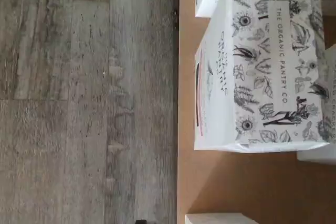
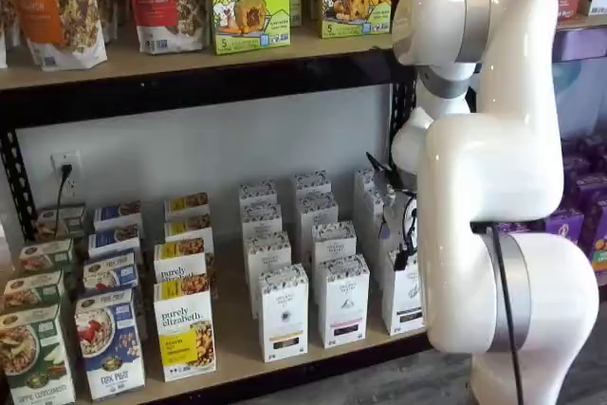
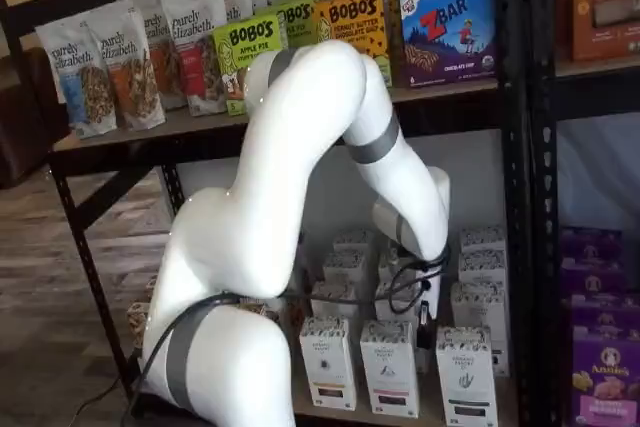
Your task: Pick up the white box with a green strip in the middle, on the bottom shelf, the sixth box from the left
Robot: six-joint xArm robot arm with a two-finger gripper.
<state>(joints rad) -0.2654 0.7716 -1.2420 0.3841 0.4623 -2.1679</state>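
Gripper point(image 3: 425, 332) hangs low over the bottom shelf point(image 2: 237, 353), largely hidden by the arm; jaws released, holding nothing. White box point(image 2: 403, 296) stands upright in front row, right end, just beside arm
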